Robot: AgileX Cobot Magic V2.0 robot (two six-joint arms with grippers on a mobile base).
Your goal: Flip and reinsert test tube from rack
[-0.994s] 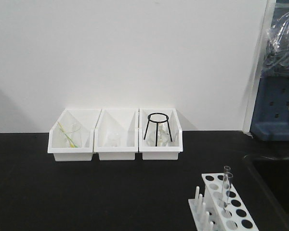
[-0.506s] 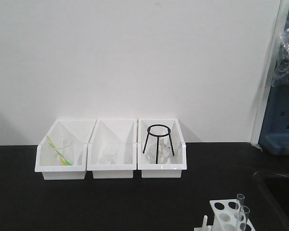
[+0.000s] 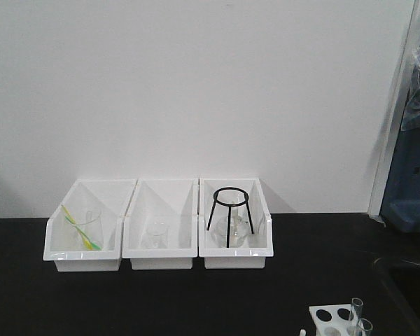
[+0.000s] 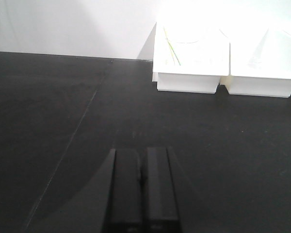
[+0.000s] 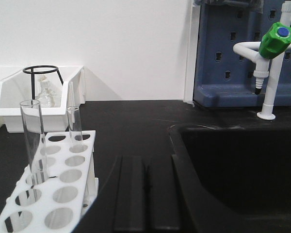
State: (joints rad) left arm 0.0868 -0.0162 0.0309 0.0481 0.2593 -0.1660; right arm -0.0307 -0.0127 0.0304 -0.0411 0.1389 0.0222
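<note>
The white rack stands on the black bench at the lower left of the right wrist view. Two clear test tubes stand upright in its holes, a nearer one and a farther one. My right gripper is shut and empty, low over the bench just right of the rack, touching neither tube. The front view shows only the rack's far end and the tube tops at the bottom edge. My left gripper is shut and empty over bare bench, far from the rack.
Three white bins line the back wall; the right one holds a black tripod stand, the left one a beaker. A dark sink drops away right of my right gripper, with a green-capped tap behind it.
In the front view everything has slid downward: the bins sit lower and look larger, and the rack with its tubes has dropped to the bottom right edge, mostly out of frame.
</note>
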